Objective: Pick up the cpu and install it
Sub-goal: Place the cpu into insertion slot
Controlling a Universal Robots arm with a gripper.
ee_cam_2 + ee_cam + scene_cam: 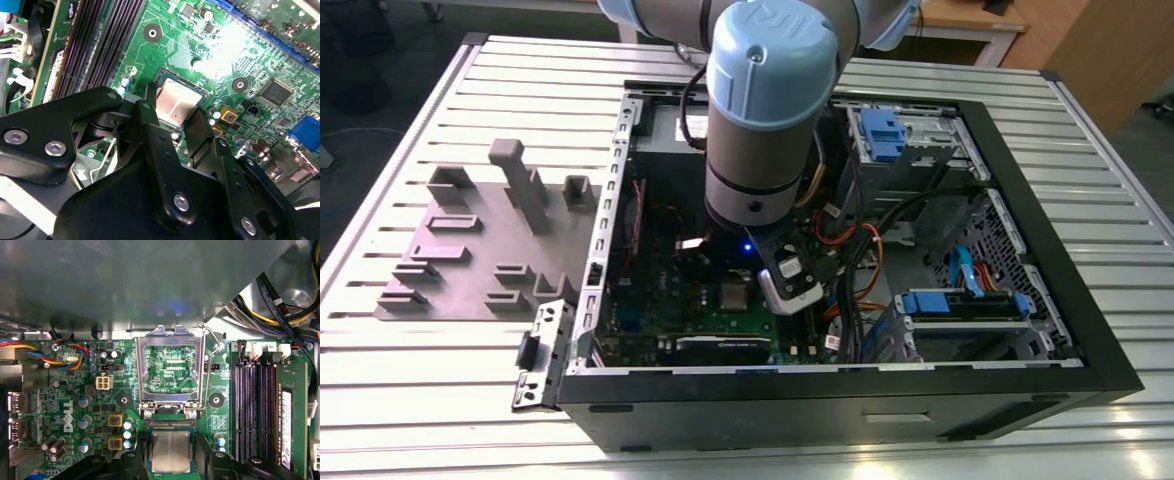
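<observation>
The cpu (pixel 170 452) is a small silvery square lying flat in its socket on the green motherboard (pixel 75 405); it also shows as cpu (pixel 176 101) and cpu (pixel 735 297). The silver hinged socket frame (pixel 172 337) stands swung up beside it, with bare board seen through it. My gripper (pixel 172 114) is down at the chip, part open. Its black fingers (pixel 131 462) flank the socket on two sides, right against the chip's edges. In the exterior view my gripper (pixel 781 290) reaches down inside the open computer case (pixel 854 400).
Dark memory slots (pixel 255 410) run alongside the socket. Bundled cables (pixel 285 305) and blue drive bays (pixel 961 305) crowd the case on the exterior view's right. A grey fixture block (pixel 480 240) sits on the slatted table (pixel 400 370) at the exterior view's left.
</observation>
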